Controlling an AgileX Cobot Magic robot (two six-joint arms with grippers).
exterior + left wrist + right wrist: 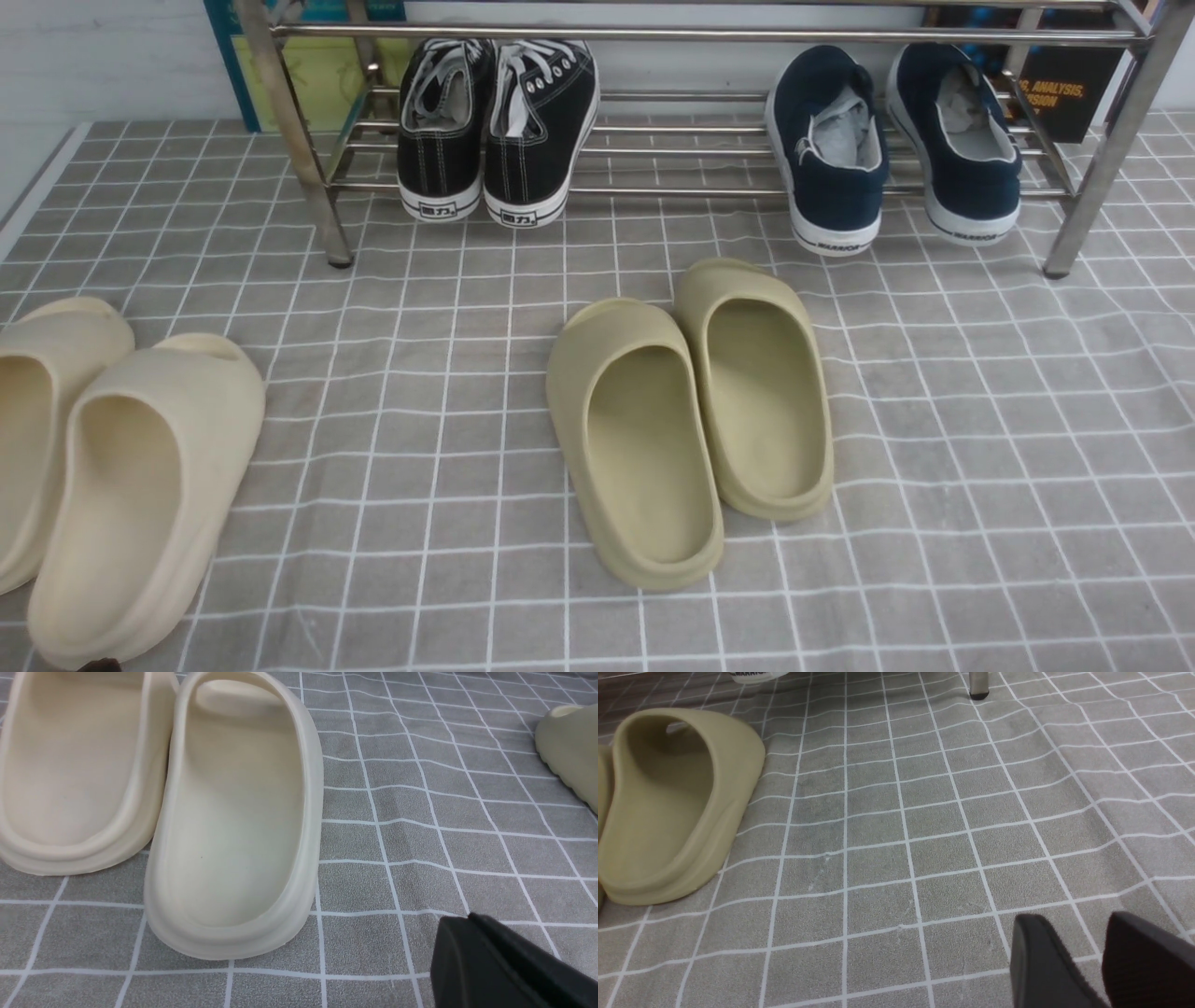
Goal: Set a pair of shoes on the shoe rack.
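I see the two black canvas sneakers with white laces and soles (pixel 497 131) sitting side by side on the lower bars of the shiny chrome-steel shoe rack (pixel 728 149), heels toward me, so I judge the placing done and only a retreat left. My left gripper (pixel 507 963) is clenched on nothing beside the cream foam slides (pixel 233 812); my right gripper (pixel 1097 961) stands released over bare grey checked cloth (pixel 924 812) (olive foam slides (pixel 691 411) lie near it). Next I would simply keep both arms clear of the slides.
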